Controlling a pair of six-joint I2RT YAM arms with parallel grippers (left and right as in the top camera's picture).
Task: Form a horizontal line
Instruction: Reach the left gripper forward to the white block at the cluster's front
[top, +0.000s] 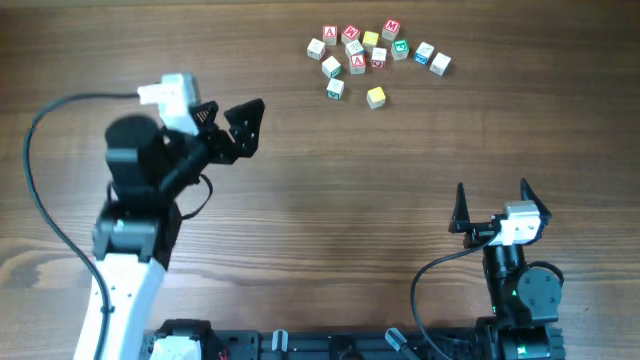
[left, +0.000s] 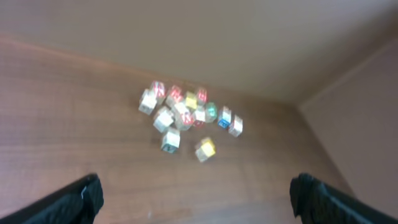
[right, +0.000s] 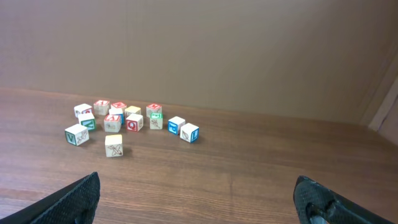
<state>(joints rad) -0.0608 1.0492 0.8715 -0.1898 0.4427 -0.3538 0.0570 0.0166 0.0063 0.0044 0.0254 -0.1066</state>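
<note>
No straight row of touching cubes shows in any view. Small wooden letter cubes lie in a loose cluster (top: 375, 55) at the far side of the table, also seen in the left wrist view (left: 186, 115) and the right wrist view (right: 127, 121). One yellow cube (top: 376, 97) sits alone just in front of the cluster. My left gripper (top: 235, 118) is open and empty, left of the cluster and pointing toward it. My right gripper (top: 492, 195) is open and empty near the table's front right, far from the cubes.
The wooden table (top: 330, 220) spreads between both grippers and the cubes. A brown wall (right: 199, 50) rises behind the cluster. A black cable (top: 40, 200) loops at the left arm.
</note>
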